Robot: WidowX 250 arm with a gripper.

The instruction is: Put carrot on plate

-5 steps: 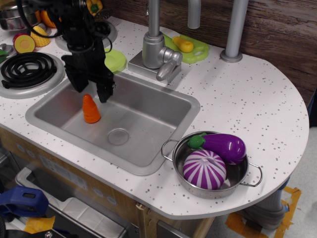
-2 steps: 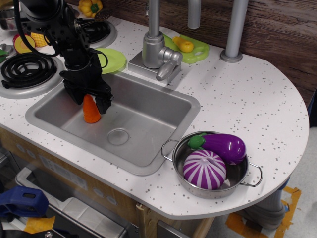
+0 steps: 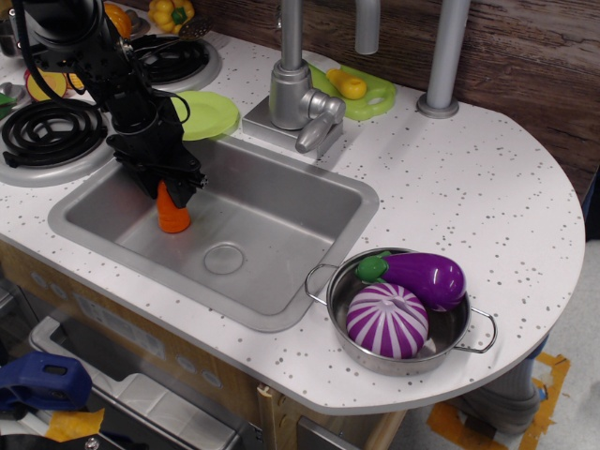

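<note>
speckled white counter (image 3: pixel 469 178) with lime plate (image 3: pixel 208 114), green board (image 3: pixel 370 97), steel pot (image 3: pixel 398 349)

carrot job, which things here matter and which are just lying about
Job: carrot in the sink, lime-green plate behind the sink, gripper, jaws around the carrot's top.

Lying about: eggplant, striped onion, pot, faucet, stove coil.

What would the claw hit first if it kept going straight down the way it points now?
The carrot: the claw points down at its top, fingers either side of the tip. Below that lies the sink floor. Contact is hard to judge.
</note>
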